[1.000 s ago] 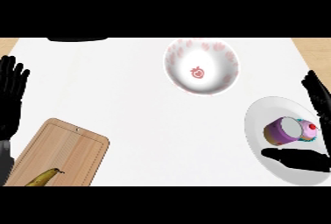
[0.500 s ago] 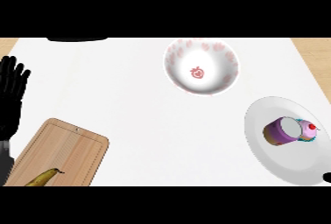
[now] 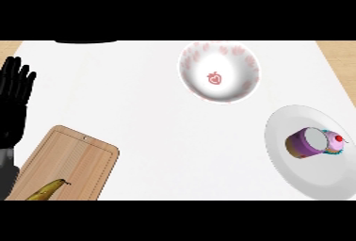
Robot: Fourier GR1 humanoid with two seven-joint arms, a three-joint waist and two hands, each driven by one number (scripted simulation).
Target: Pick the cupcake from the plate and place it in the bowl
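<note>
White countertop (image 3: 139, 108) filled nearly the whole head view, with a tan surface (image 3: 344, 56) showing past its far corners. A thin dark shape (image 3: 87, 42) sat at the far edge (too little of it showed to tell what it was).

The bowl (image 3: 198, 61), white with pink strawberry marks, stood toward the far side, right of centre. Nearer and well apart from it, at the right edge, lay the white plate (image 3: 292, 174). The cupcake (image 3: 309, 142) was on that plate, just right of a separate purple cup or can, with pink frosting and a red cherry.

At the near left a wooden cutting board (image 3: 76, 160) lay at an angle, with a banana (image 3: 47, 190) on its near end.

The left hand (image 3: 12, 108) rested at the left edge, fingers straight and spread, pointing away, holding nothing and touching none of the objects.
</note>
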